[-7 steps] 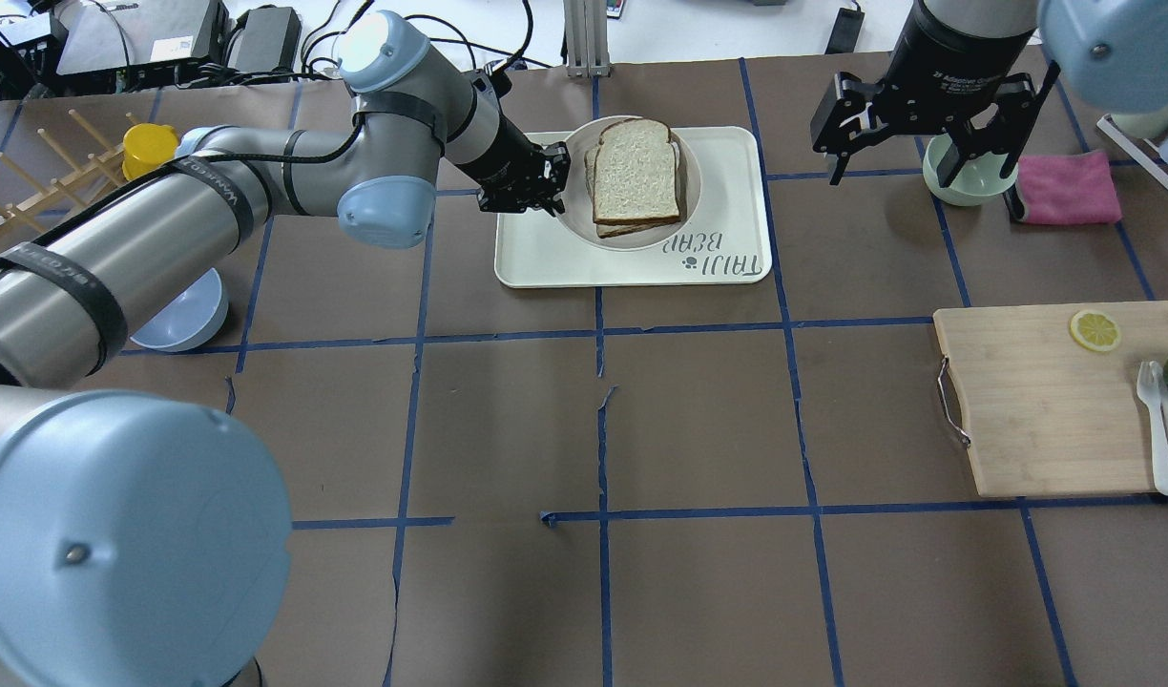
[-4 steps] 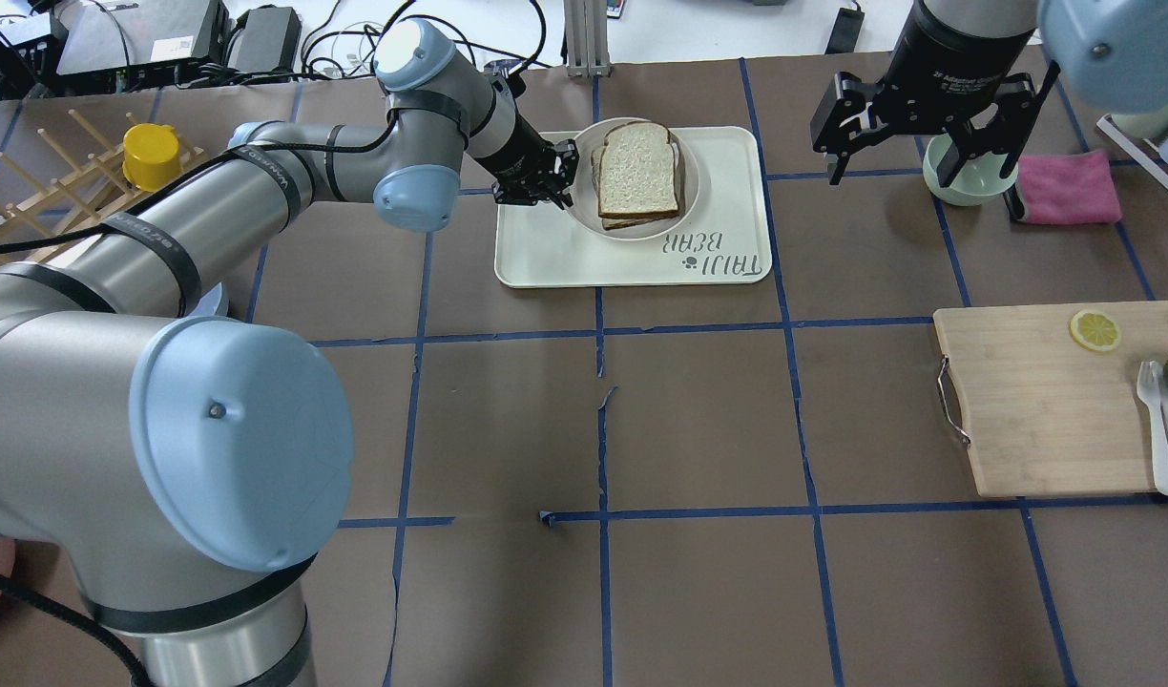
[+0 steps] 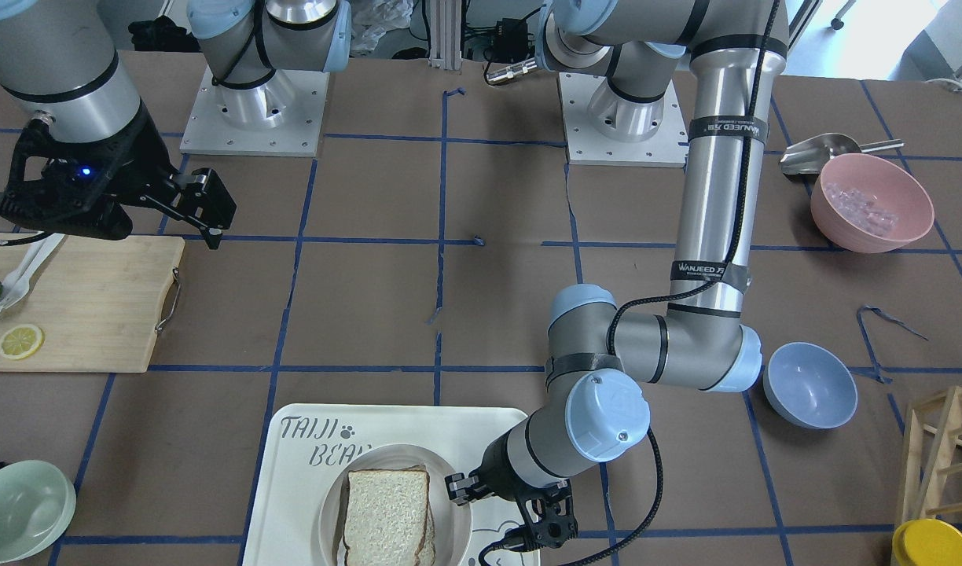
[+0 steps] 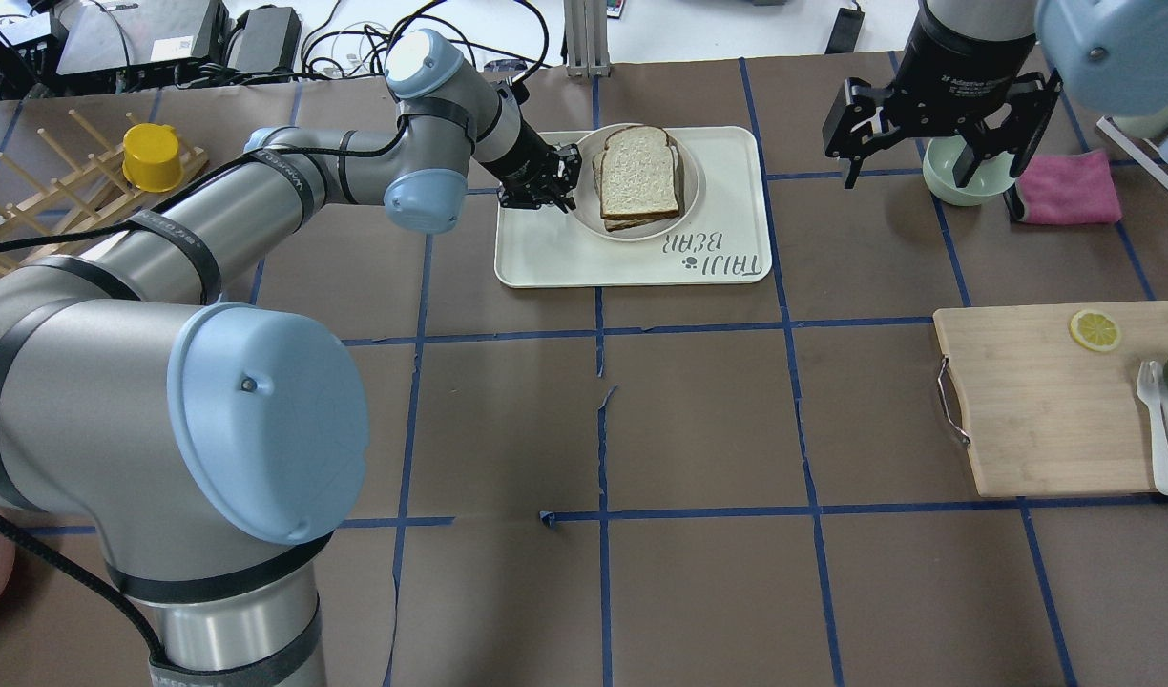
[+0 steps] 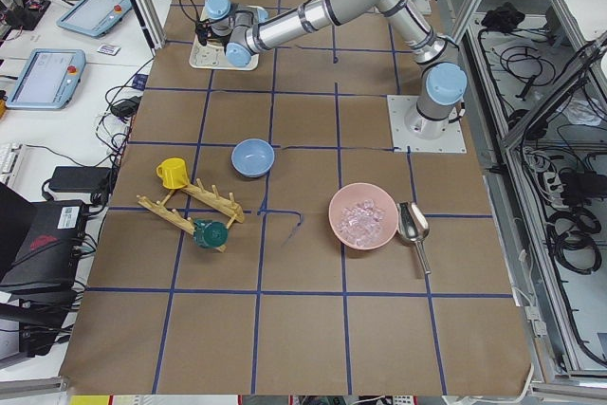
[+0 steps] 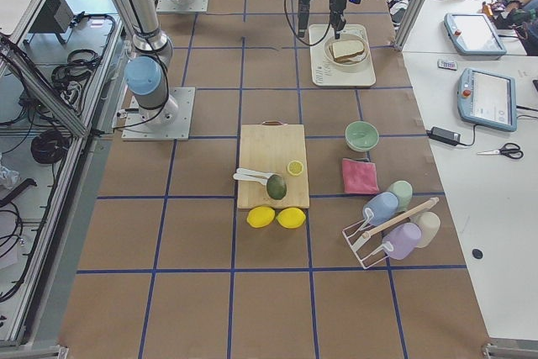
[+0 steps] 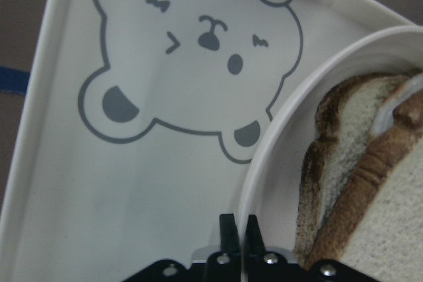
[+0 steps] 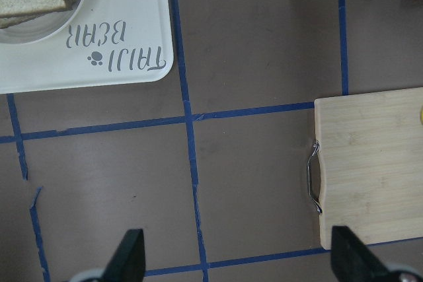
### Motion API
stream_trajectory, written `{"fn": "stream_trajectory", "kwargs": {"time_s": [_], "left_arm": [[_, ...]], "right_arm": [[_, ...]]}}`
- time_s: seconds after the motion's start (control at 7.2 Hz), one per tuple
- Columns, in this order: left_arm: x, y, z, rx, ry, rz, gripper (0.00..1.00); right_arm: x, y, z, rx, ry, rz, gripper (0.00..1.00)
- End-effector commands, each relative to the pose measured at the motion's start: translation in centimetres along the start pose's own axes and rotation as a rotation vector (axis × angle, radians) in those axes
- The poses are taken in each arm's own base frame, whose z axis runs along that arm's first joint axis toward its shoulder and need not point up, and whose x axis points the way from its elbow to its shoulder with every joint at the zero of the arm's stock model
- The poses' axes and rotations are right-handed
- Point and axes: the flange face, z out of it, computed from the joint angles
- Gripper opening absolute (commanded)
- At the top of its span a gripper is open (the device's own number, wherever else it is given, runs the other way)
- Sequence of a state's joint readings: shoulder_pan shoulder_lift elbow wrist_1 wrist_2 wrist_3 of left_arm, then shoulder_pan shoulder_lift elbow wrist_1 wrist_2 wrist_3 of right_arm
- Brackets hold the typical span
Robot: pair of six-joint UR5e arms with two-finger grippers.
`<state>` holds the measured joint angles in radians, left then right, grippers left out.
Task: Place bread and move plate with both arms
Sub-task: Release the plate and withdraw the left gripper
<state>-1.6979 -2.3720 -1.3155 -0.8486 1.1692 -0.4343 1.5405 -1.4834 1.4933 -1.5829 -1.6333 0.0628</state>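
The bread is the top slice of a stack lying in the round cream plate. The plate rests on the bear-printed tray. My left gripper is at the plate's left edge, its jaws shut on the rim. The left wrist view shows the fingertips pinched at the rim, with dark crust right beside them. The front view shows the same grip beside the bread. My right gripper hangs open and empty above the table to the tray's right, with its fingers wide apart.
A pale green bowl and a pink cloth lie under and beside the right gripper. A cutting board with a lemon slice, cutlery and an avocado lies at the right. A blue bowl, a pink bowl and a rack with a yellow cup are on the left.
The left arm has swung forward and down with the plate's rim in its jaws. The plate has come down onto the tray. The right gripper has shifted slightly right.
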Motion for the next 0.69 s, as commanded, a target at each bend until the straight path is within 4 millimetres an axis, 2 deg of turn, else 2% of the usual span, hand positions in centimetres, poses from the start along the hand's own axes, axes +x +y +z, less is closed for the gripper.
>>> {"fn": "stream_trajectory", "kwargs": {"time_s": [0.0,0.14,0.28,0.56], "left_arm": [[0.9,-0.1,-3.1,0.028,-0.001,0.003,0.71],[-0.6,-0.5,-4.8,0.021,-0.044,0.025,0.74],[-1.9,-0.7,-8.3,-0.016,-0.085,0.077,0.76],[-1.5,1.8,-17.7,-0.005,-0.272,0.212,0.79]], "right_arm": [[-0.1,0.0,0.0,0.001,-0.006,0.008,1.00],[-0.2,-0.2,-0.3,0.026,-0.018,0.010,1.00],[-0.2,-0.3,-0.5,0.037,-0.017,0.010,1.00],[-0.2,-0.3,-0.4,0.035,-0.016,0.010,1.00]]}}
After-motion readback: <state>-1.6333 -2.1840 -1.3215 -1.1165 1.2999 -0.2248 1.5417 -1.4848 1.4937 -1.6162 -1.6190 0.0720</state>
